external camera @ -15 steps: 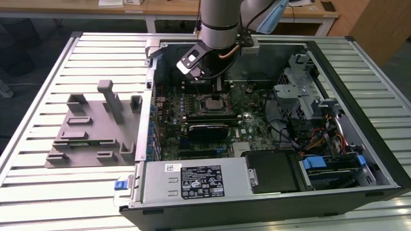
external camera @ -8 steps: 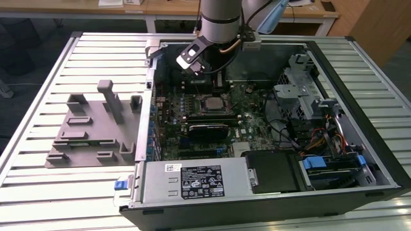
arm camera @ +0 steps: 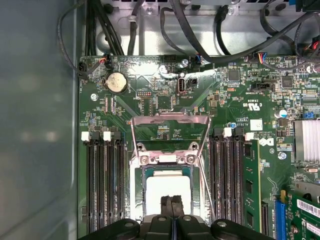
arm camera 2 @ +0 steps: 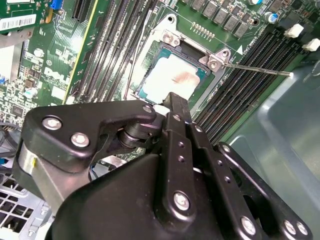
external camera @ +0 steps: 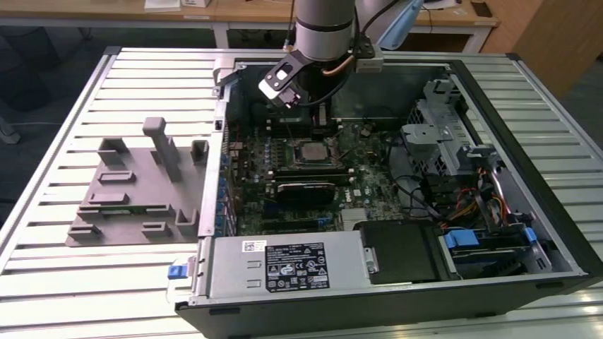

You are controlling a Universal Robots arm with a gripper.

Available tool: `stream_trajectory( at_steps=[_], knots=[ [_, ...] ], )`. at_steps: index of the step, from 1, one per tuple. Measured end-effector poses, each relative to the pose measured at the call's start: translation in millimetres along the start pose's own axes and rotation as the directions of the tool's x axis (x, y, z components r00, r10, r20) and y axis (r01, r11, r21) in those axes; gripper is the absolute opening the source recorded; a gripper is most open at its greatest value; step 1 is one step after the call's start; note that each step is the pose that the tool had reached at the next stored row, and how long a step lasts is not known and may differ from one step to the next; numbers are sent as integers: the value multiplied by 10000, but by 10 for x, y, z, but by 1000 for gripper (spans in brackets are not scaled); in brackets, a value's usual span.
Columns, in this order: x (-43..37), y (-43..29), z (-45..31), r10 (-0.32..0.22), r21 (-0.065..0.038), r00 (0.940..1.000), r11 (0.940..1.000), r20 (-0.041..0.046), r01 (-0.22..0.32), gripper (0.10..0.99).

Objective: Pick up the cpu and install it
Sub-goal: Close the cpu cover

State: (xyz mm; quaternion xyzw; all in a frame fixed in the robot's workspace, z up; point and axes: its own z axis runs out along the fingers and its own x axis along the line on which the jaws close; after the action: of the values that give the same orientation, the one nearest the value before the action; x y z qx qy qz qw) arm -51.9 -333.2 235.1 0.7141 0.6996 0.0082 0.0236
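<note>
Two memory-slot banks (arm camera: 102,185) beside the cpu (arm camera: 167,184); closed, empty pincer (arm camera: 172,199) over it

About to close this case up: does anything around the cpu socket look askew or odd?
The cpu sits flat and square in its socket, nothing askew. What stands out: the load plate is flipped open and its lever juts free, unlatched, so the cpu is not clamped.

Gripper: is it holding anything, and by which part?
Nothing is held. The gripper has its fingers shut with nothing between them, just over the cpu, which lies in its socket.
</note>
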Motion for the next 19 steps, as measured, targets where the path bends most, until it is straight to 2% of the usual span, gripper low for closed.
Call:
stream_trajectory(
  at_steps=[7,19],
  knots=[
    [0,0,-2,0,0,10000,10000,0,0,106],
    [-3,6,-140,0,0,10000,10000,0,0,106]
  ],
)
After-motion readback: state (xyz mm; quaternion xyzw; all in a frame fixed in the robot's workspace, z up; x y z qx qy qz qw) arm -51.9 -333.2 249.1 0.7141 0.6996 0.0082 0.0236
